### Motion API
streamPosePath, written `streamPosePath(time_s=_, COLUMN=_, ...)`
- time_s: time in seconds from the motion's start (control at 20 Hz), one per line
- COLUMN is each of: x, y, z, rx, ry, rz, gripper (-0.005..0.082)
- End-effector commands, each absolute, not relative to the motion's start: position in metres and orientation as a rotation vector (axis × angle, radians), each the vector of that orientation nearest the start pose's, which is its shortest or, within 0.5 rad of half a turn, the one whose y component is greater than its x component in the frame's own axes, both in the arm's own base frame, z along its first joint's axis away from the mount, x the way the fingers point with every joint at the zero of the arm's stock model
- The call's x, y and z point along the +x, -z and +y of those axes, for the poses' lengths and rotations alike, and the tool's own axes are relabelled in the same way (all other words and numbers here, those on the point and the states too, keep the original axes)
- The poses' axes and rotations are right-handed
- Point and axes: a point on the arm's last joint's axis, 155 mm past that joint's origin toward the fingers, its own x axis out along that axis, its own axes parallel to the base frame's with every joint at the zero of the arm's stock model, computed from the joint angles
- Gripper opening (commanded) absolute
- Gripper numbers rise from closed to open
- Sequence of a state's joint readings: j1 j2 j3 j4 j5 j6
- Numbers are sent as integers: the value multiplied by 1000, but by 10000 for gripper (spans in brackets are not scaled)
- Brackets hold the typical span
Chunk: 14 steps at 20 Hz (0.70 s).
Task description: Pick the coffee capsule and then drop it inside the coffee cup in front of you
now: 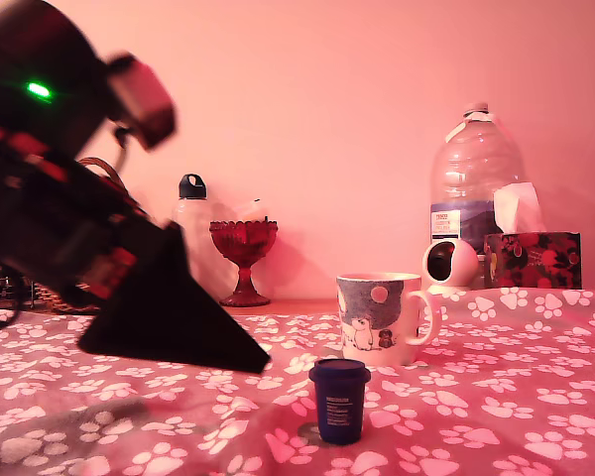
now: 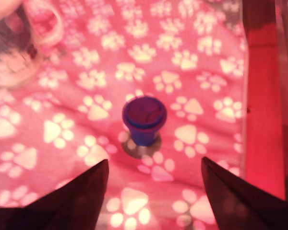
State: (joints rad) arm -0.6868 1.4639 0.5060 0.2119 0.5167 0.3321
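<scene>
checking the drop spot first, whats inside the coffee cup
The coffee cup is seen side-on in the exterior view, so its rim hides the inside. The wrist view blurs it at the edge. The coffee capsule stands outside it, on the cloth.

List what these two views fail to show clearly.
- White ceramic bear mug: its inside is hidden by its rim in the exterior view; the wrist view's edge crops it, blurred.
- Small dark blue coffee capsule: label print too small to read.
- Black end effector: blurred in the exterior view; the wrist view shows only its spread fingertips.
- Clear plastic water bottle: base hidden behind a white round object.
</scene>
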Motion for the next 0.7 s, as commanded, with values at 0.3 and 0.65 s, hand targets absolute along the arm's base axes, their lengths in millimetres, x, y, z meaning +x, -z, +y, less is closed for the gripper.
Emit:
streamPosePath(time_s=0.3, x=219, y=-35, z=-302, rx=350, ry=1276, rz=717, gripper=551)
streamPosePath(time_s=0.65, x=215, y=-20, z=-326, rx=375, ry=1324, rz=820, gripper=551)
